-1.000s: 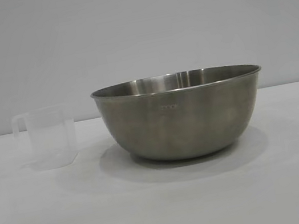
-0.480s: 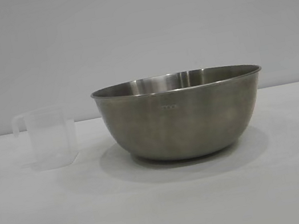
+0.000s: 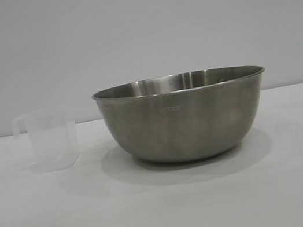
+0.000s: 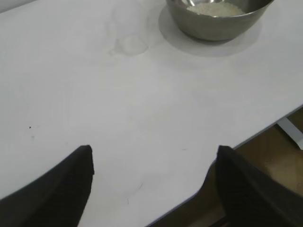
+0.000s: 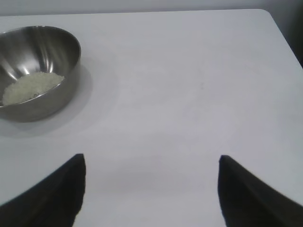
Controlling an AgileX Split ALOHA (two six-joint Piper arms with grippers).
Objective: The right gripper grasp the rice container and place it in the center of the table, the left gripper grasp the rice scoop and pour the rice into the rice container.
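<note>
The steel rice container (image 3: 184,116) stands on the white table (image 3: 167,204), right of centre in the exterior view. A heap of off-white rice (image 5: 31,87) lies inside it, and the rice (image 4: 214,8) also shows in the left wrist view. The clear rice scoop (image 3: 50,138) stands upright to the bowl's left, handle pointing away from the bowl; in the left wrist view the rice scoop (image 4: 129,28) looks faint beside the rice container (image 4: 215,23). My left gripper (image 4: 154,153) is open, far back from both, over the table's edge. My right gripper (image 5: 151,161) is open above bare table, apart from the rice container (image 5: 35,68).
The table's edge (image 4: 246,139) runs under the left gripper, with floor beyond it. A table corner (image 5: 265,14) lies beyond the right gripper. Neither arm shows in the exterior view.
</note>
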